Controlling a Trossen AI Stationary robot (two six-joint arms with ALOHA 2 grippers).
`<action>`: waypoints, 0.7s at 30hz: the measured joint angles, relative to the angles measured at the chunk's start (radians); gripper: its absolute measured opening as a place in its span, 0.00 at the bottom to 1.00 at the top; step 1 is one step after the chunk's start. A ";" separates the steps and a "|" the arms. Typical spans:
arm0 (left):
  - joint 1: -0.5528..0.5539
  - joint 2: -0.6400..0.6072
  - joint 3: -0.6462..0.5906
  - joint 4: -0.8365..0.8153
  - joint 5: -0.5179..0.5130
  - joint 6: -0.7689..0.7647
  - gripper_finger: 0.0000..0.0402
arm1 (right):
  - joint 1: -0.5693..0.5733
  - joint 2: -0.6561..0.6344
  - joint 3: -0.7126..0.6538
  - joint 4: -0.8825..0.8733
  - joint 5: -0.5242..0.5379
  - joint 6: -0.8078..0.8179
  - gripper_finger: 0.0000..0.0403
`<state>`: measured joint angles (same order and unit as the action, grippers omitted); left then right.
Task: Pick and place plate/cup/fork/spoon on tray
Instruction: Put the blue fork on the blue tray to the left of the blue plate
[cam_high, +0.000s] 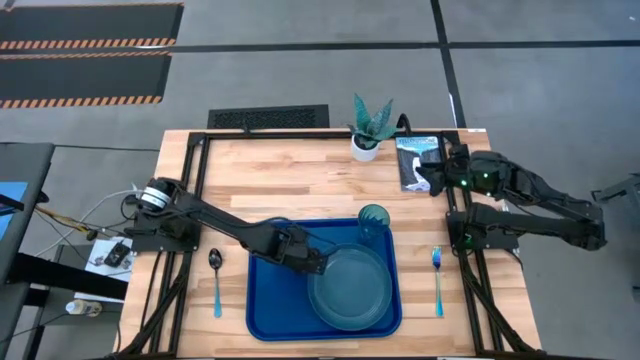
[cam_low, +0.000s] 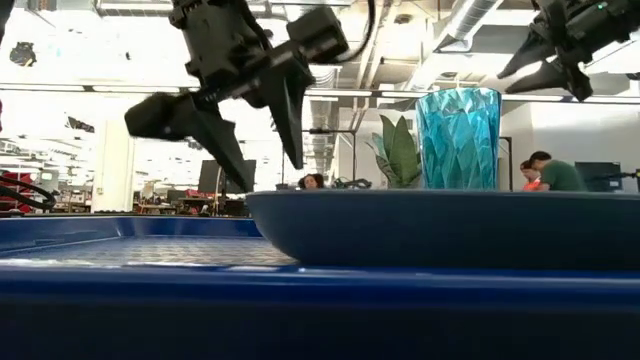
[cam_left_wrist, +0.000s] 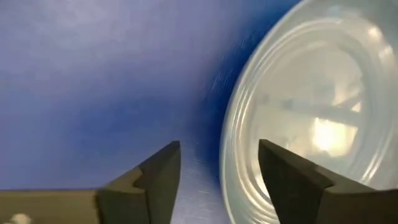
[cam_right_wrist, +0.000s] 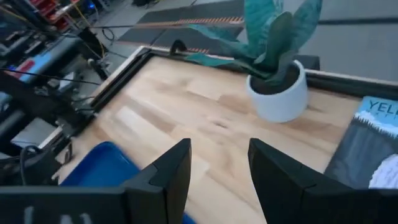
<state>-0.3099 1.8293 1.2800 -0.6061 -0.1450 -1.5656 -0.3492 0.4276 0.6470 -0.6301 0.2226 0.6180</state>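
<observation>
At 9 o'clock of tray (cam_high: 265, 320): spoon (cam_high: 216, 282) on wood, light, slippery, thin; best pinched mid-handle. Left gripper (cam_high: 314, 266) spread, empty, over tray beside plate (cam_high: 350, 288). Cup (cam_high: 373, 222) at 1 o'clock. Fork (cam_high: 437, 279) at 3 o'clock. Right gripper (cam_high: 436, 170) parted, empty, near plant (cam_high: 369, 127).

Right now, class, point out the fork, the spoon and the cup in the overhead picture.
fork (cam_high: 437, 281), high view, on its light blue handle.
spoon (cam_high: 216, 259), high view, on its dark bowl.
cup (cam_high: 373, 218), high view, on its open mouth.

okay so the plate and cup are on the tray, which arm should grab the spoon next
Left. The spoon lies on the table left of the tray, on the left arm's side. The left gripper is open by the plate. The right gripper is beyond the tray's far right corner.
</observation>
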 joint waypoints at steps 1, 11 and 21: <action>0.000 -0.018 0.000 -0.017 -0.015 0.000 0.52 | 0.000 0.019 0.019 -0.009 -0.014 0.000 0.45; 0.065 -0.257 0.000 -0.207 -0.257 0.089 0.56 | 0.124 0.289 0.124 -0.243 -0.334 0.145 0.42; 0.212 -0.410 0.000 -0.236 -0.320 0.356 0.56 | 0.620 0.374 0.096 -0.433 -0.259 0.761 0.48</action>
<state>-0.0983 1.4197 1.2804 -0.8423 -0.4655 -1.2093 0.2712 0.8015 0.7434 -1.0635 -0.0361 1.3791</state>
